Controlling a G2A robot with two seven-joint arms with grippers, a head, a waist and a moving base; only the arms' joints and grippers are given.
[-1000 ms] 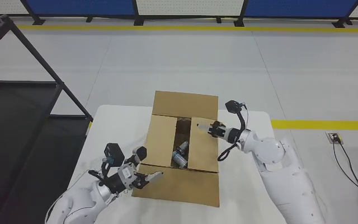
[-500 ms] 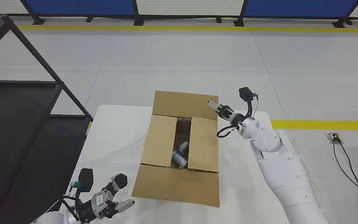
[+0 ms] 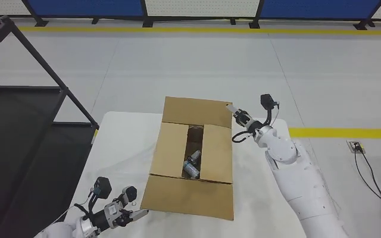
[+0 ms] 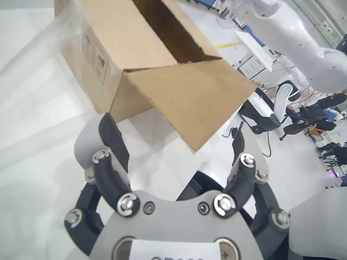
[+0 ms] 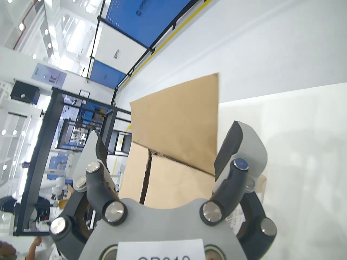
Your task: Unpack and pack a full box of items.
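No text can be read; the cardboard box [image 4: 130, 36] bears blurred handling symbols [image 4: 94, 54] on its side.

The white left arm lies low over the near edge of the white table [image 3: 122, 149], toward its left corner. The left gripper [image 3: 134, 204], black-fingered on a grey metal plate, is spread wide and holds nothing. The white right arm stretches to the far edge, and the matching right gripper [image 3: 233, 110] is also spread and empty.

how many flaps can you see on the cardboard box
4: far flap and near flap folded open; left flap and right flap lie across the top, a gap between them.
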